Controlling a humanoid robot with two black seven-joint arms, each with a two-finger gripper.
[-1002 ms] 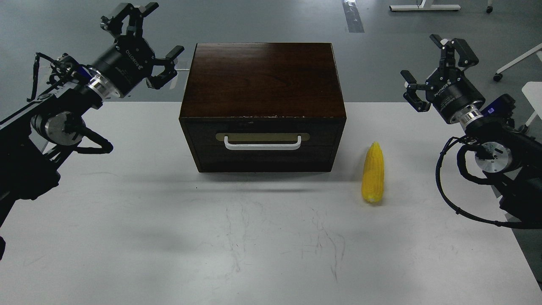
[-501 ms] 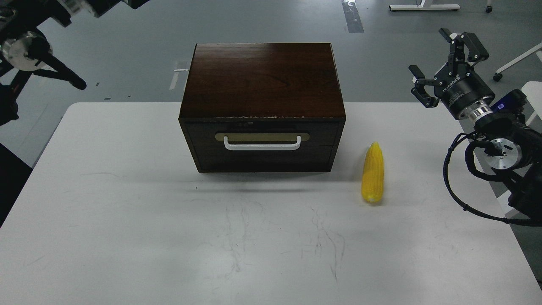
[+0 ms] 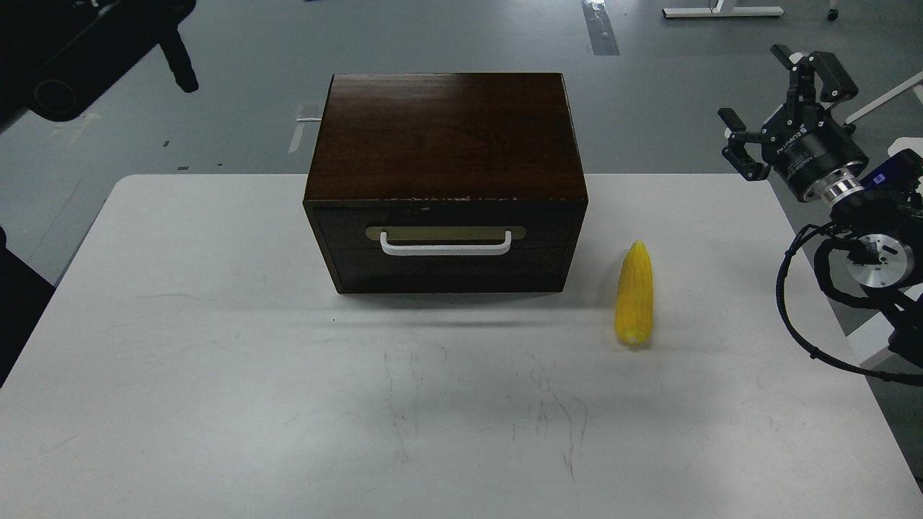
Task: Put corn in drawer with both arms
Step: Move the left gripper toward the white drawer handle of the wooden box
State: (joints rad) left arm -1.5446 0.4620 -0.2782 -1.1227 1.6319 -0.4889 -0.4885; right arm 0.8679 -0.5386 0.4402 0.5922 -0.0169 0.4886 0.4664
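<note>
Hanging at the far right, above and beyond the tabletop's right edge: the black two-finger right end effector (image 3: 789,101) with white lettering, fingers spread wide apart, gripping nothing. Showing at the top left corner only as thick dark links of the left arm (image 3: 79,43); left end effector lying out of view, so nothing to be said of its opening.

Lying on the white, scuffed tabletop (image 3: 216,375), just right of the box's front corner and apart from it: the bright yellow tapered toy corn cob (image 3: 634,301), pointed tip facing away, blunt end toward the near edge, well apart from the right end effector.

Sitting fully shut in the dark brown wooden box (image 3: 447,137): the single dark-fronted drawer (image 3: 447,249), white bar handle (image 3: 445,245) on its tan plate untouched.

Judging from this: nothing accomplished yet. Remaining, seemingly: pulling the drawer open by the handle, picking up the corn, placing it inside.
</note>
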